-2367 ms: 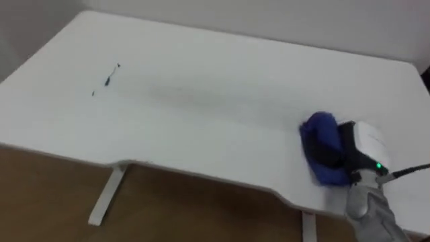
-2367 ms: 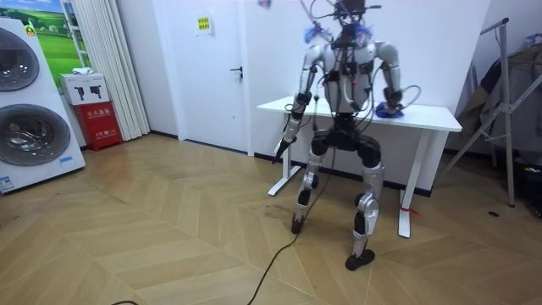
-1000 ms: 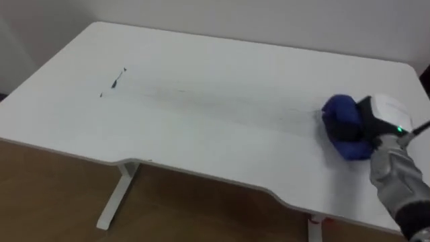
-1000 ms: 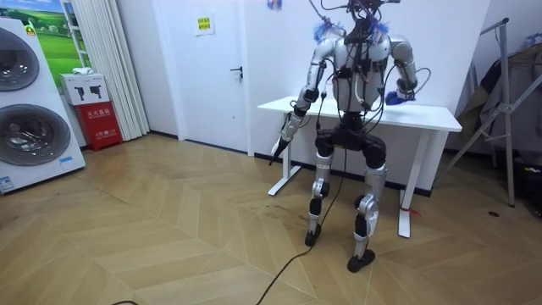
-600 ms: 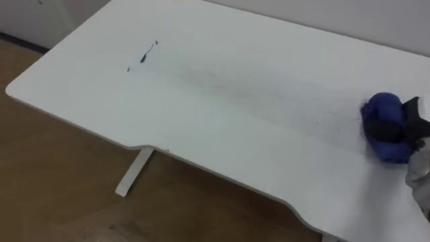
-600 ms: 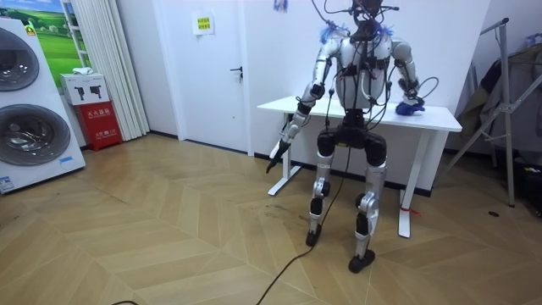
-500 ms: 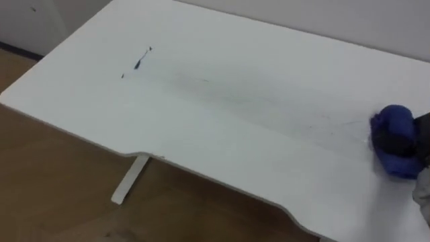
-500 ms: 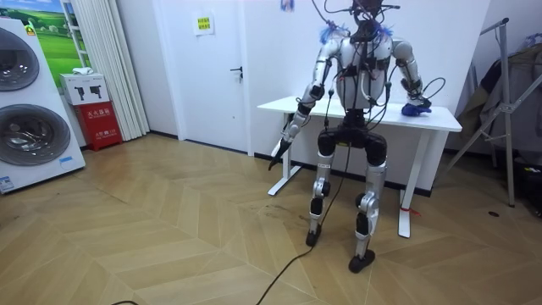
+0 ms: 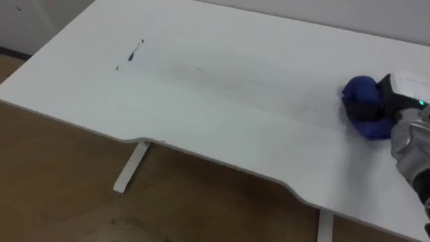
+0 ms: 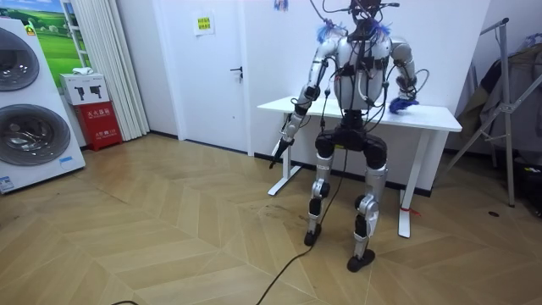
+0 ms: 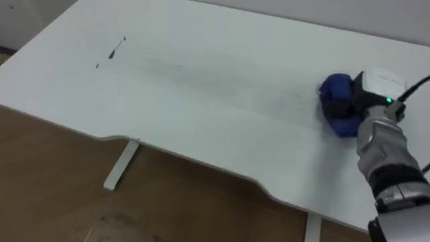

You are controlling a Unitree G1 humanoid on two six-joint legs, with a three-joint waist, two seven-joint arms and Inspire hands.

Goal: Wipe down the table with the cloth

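The right hand [image 9: 398, 96] is out at the right edge of the frame, fingers curled over a bunched blue cloth [image 9: 363, 106] and pressing it onto the white counter [image 9: 228, 94]. So that's where the cloth is: right side of the top, about mid-depth, down on the surface and wrapped in that hand.

Now the score. A faint grey smear [image 9: 269, 91] runs across the middle of the counter, from beside the cloth up toward the upper left. I'd judge that band has been wiped over but not cleared. And in the upper left, small dark marks [image 9: 134, 52] sit crisp and well apart from the cloth, untouched by the look of them. The near edge looks clean. My call: the job is under way, maybe half done, with those marks the main work left, plus another pass along the smear.

The room view adds the stance. The robot is upright on both feet at the counter's long side, facing it with its back to the camera. Its left hand [image 10: 284, 135] hangs low off the counter's end on the room view's left, idle and open. A washing machine [image 10: 30, 127] stands at that view's far left. The eye views supply the smear and the marks, too fine to make out from across the room.
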